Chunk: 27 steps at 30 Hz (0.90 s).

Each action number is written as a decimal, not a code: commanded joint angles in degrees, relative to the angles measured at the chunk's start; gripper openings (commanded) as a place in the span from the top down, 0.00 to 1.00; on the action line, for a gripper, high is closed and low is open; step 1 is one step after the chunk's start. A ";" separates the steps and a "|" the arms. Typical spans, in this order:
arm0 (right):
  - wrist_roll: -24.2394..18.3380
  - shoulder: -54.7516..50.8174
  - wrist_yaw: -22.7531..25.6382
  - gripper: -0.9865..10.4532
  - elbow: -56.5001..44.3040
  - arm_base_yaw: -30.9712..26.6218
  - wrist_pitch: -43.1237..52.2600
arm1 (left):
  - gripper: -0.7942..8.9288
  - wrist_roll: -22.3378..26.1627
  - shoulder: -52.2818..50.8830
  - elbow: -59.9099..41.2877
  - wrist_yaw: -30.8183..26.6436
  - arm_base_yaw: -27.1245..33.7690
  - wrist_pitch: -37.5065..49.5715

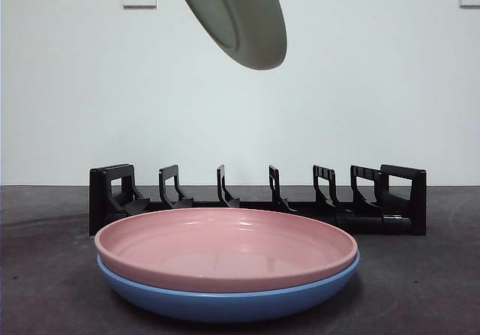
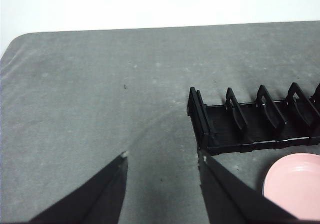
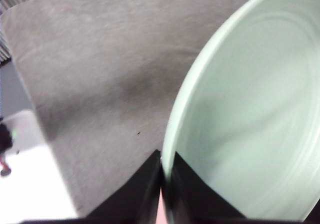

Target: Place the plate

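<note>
Right wrist view: right pincer (image 3: 163,176) clamps green plate (image 3: 250,119).

Pale green plate (image 1: 240,16); pink plate (image 1: 225,249); blue plate (image 1: 225,301); black rack (image 1: 259,200); grey table (image 2: 100,93).

The front view sits low at table height, close to the stacked pink plate (image 1: 225,249), facing the wall at twelve o'clock. The left wrist view looks down from above on the black rack (image 2: 250,124), shared with the front view. The right wrist view hugs the pale green plate (image 3: 250,114).
</note>
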 commanded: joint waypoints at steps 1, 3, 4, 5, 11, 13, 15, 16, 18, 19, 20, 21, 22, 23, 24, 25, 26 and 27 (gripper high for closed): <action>-0.55 -4.02 4.20 0.90 -5.03 4.70 2.64 | 0.69 -0.31 0.31 1.07 0.07 -0.11 0.90; -0.04 -6.56 7.13 0.90 -8.76 7.30 3.87 | 0.69 -0.61 0.31 1.07 0.07 -0.11 0.90; 0.35 -8.22 8.87 0.90 -10.91 8.76 4.57 | 0.69 -1.22 0.31 1.07 0.07 -0.11 0.90; 0.76 -9.40 10.23 0.90 -12.61 9.92 5.22 | 0.69 -1.84 0.31 1.07 0.07 -0.11 0.90; 1.33 -18.36 14.82 0.90 -25.18 16.81 12.46 | 0.69 -3.02 0.31 1.07 0.07 -0.11 0.90; 1.33 -21.20 14.82 0.90 -29.35 18.16 14.29 | 0.69 -2.56 0.31 1.07 0.07 -0.11 0.87; 0.76 -22.75 16.20 0.90 -32.63 19.10 14.34 | 0.69 -2.47 0.31 1.07 0.07 -0.11 0.87; 0.37 -23.21 17.31 0.90 -34.05 19.52 13.90 | 0.69 -2.38 0.31 1.07 0.07 -0.11 0.85; -0.79 -23.32 19.08 0.90 -36.15 20.33 13.16 | 0.69 -2.36 0.31 1.07 0.07 -0.11 0.85; -1.77 -23.21 19.89 0.90 -36.87 20.65 12.94 | 0.69 -2.36 0.31 1.07 0.07 -0.11 0.85; -2.78 -22.93 20.50 0.90 -37.57 20.94 13.11 | 0.69 -2.36 0.31 1.07 0.07 -0.11 0.85; -3.67 -22.49 20.70 0.90 -38.01 21.14 13.42 | 0.69 -2.38 0.31 1.07 0.07 -0.11 0.85; -4.59 -21.88 20.72 0.90 -38.38 21.24 13.64 | 0.69 -2.38 0.31 1.07 0.07 -0.11 0.85; -5.40 -21.24 20.70 0.90 -38.56 21.27 13.70 | 0.69 -2.38 0.31 1.07 0.07 -0.11 0.85; -6.21 -20.28 20.79 0.90 -38.58 21.27 13.60 | 0.69 -2.38 0.31 1.07 0.07 -0.11 0.85; -7.26 -19.19 20.81 0.90 -38.58 21.27 13.57 | 0.69 -2.36 0.31 1.07 0.07 -0.11 0.85; -8.20 -18.23 20.98 0.90 -38.56 21.27 13.64 | 0.69 -2.38 0.31 1.07 0.04 -0.11 0.85; -9.49 -17.07 21.38 0.90 -38.53 21.29 13.79 | 0.69 -2.36 0.31 1.07 0.04 -0.11 0.85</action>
